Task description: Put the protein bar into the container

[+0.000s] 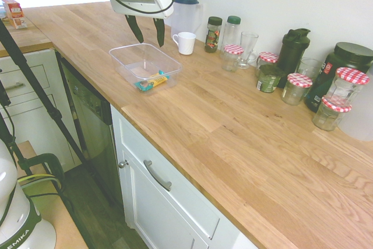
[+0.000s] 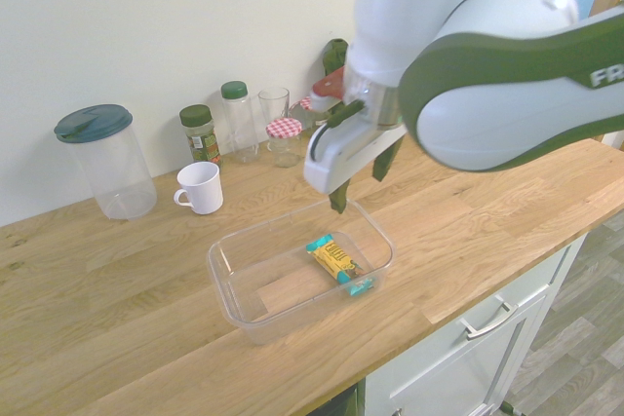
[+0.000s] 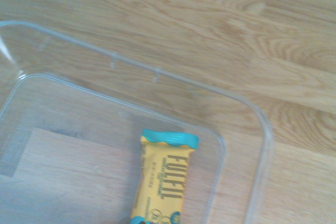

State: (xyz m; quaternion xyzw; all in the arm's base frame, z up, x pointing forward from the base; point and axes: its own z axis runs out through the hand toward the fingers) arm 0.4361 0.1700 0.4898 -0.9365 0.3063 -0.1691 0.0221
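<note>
The protein bar (image 1: 151, 81) (image 2: 339, 264) (image 3: 161, 182), yellow with teal ends, lies flat on the floor of the clear plastic container (image 1: 124, 53) (image 2: 230, 291) (image 3: 247, 109), near its front right corner. Nothing touches the bar. My gripper (image 1: 147, 32) (image 2: 363, 180) hangs above the container's far side, its two dark fingers (image 1: 134, 27) spread apart and empty. In the wrist view the bar reaches the bottom edge of the picture, with the tub's rim curving around it.
Behind the container stand a white mug (image 1: 186, 43) (image 2: 200, 187), a clear pitcher with a dark lid (image 1: 185, 11) (image 2: 105, 161), spice jars (image 1: 213, 33), glasses and several red-checked-lid jars (image 1: 297, 88) along the wall. The counter's front edge (image 1: 169, 164) runs above white cabinets.
</note>
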